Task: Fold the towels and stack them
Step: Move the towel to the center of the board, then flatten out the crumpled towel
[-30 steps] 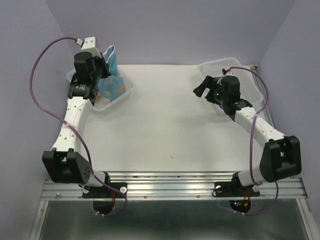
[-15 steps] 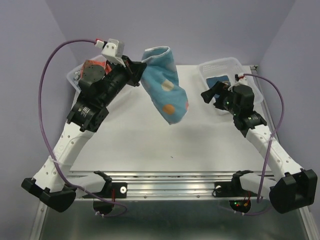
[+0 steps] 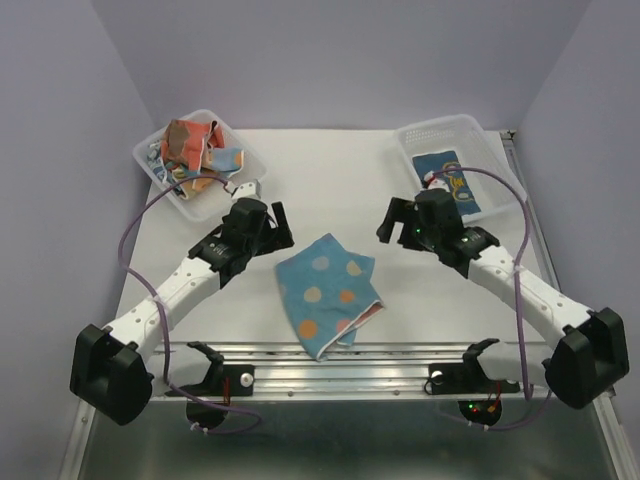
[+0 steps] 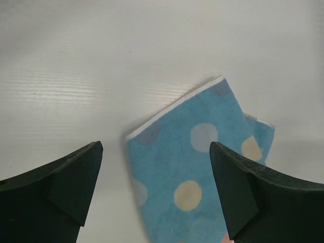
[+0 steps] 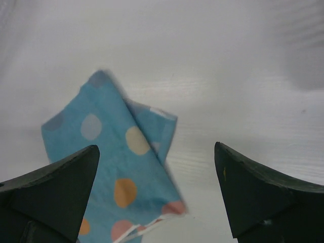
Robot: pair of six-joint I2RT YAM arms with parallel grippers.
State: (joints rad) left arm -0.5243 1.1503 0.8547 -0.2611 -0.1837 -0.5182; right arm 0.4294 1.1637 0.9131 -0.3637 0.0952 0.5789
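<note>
A blue towel with pale, orange and pink dots (image 3: pixel 325 295) lies loosely folded and crumpled on the white table, near the front middle. My left gripper (image 3: pixel 281 228) stands open just left of its far corner, holding nothing. In the left wrist view the towel's corner (image 4: pixel 202 167) lies below the open left gripper (image 4: pixel 156 152). My right gripper (image 3: pixel 388 222) is open to the right of the towel and apart from it. In the right wrist view the towel (image 5: pixel 101 152) lies at lower left of the open right gripper (image 5: pixel 156 149). More towels (image 3: pixel 195 150) are heaped in the left basket. A dark blue towel (image 3: pixel 452 180) lies flat in the right basket.
The clear plastic left basket (image 3: pixel 141 155) stands at the back left and the right basket (image 3: pixel 440 125) at the back right. A metal rail (image 3: pixel 350 365) runs along the near table edge, close to the towel's front corner.
The left arm lifted the blue towel out of the left basket, swung it over the table and let it go, opening its jaws. The right arm moved in toward the middle.
</note>
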